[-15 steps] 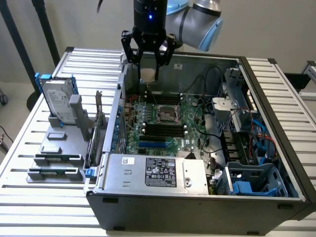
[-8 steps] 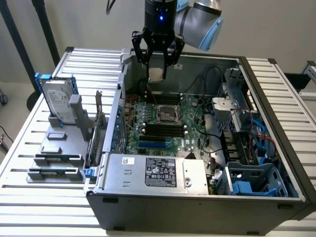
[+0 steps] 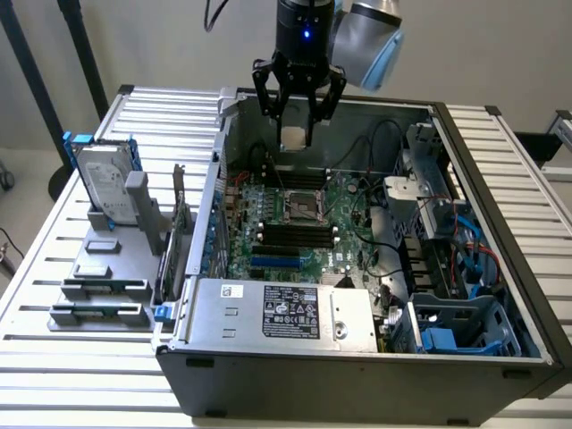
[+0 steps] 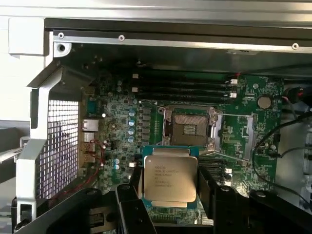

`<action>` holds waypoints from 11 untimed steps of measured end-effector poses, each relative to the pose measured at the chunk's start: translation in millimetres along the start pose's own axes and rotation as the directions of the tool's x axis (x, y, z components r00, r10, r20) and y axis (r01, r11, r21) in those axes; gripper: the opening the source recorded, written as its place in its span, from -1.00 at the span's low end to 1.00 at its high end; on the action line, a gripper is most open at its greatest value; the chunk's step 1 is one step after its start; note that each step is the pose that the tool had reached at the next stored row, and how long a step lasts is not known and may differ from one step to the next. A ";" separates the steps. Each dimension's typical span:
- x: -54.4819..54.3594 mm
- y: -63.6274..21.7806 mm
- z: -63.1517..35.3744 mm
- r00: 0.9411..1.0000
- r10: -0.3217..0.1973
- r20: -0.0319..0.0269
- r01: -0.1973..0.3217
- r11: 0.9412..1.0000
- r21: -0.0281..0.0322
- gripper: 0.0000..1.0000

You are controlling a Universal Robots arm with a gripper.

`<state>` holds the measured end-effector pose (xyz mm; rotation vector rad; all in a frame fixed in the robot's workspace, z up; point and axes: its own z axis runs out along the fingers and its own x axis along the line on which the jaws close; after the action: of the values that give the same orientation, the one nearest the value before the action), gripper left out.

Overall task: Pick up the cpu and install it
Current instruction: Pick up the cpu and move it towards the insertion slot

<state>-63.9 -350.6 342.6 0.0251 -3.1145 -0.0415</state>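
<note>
My gripper (image 3: 298, 121) hangs above the open computer case, shut on the cpu (image 3: 296, 137), a small pale square chip held between the black fingers. In the wrist view the cpu (image 4: 170, 178) shows its silver top with printed text, clamped at its two sides by the fingers (image 4: 134, 180). Below it lies the green motherboard (image 3: 304, 228) with the open cpu socket (image 3: 304, 206); the socket (image 4: 190, 127) sits a short way off from the chip, its metal frame lifted and its contact field bare.
A rack (image 3: 107, 268) at the exterior view's left holds a silver hard drive with a blue bracket (image 3: 105, 179) and memory sticks (image 3: 98, 313). Inside the case are the power supply (image 3: 286, 313), black cables (image 3: 384, 259) and blue drive bays (image 3: 447, 340). Case walls (image 3: 219, 161) surround the board.
</note>
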 end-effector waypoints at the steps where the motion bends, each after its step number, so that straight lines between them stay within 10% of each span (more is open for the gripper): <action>1: -1.8 0.5 0.6 1.000 0.003 0.000 -0.003 1.000 0.005 0.09; 11: -25.0 5.4 12.7 1.000 0.023 0.001 -0.023 1.000 0.010 0.09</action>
<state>-39.3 -344.4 329.5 -0.0112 -3.1151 -0.0256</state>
